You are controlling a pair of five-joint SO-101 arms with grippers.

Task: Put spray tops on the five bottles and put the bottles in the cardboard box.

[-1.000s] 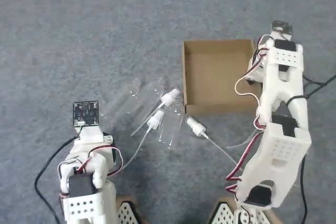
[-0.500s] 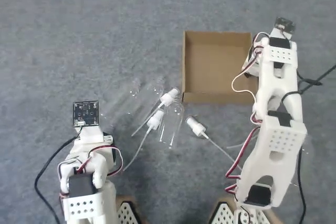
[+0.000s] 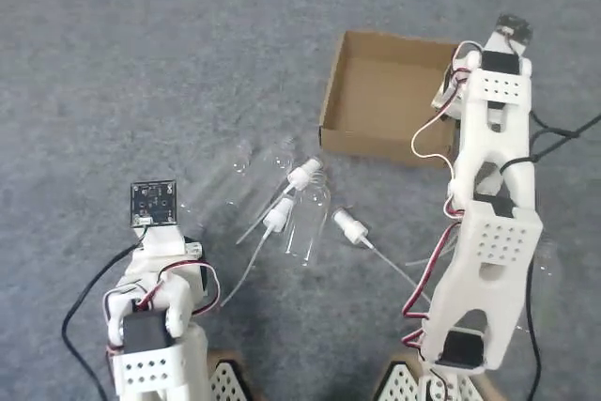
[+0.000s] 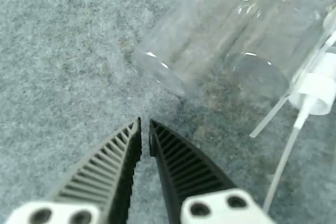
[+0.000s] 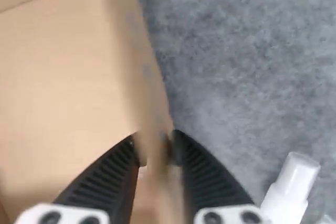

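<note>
**Right fingers clamping the box wall, bottles lying loose on the worktop**

The shallow brown cardboard box point(image 3: 385, 91) is sitting askew at the far right of the grey felt-like worktop point(image 3: 141, 72), with its open side facing up. The right arm is stretching along the right side of the scene towards the far edge. The right gripper point(image 5: 155, 141) is pinching the right wall of the box, with one black ribbed finger inside the wall and the other outside.

The clear plastic bottles point(image 3: 305, 227) are lying on their sides in a loose cluster near the middle of the worktop, to the near left of the box and outside it. Three white spray tops point(image 3: 276, 215) with thin dip tubes are lying among them and just to their right. I cannot tell whether any of them is seated on a bottle neck.

The left arm is sitting folded at the near left. The left gripper point(image 4: 145, 129) is hovering low over bare worktop just short of the closed base of the nearest bottle. Its fingers are standing a narrow slit apart and are holding nothing.
</note>
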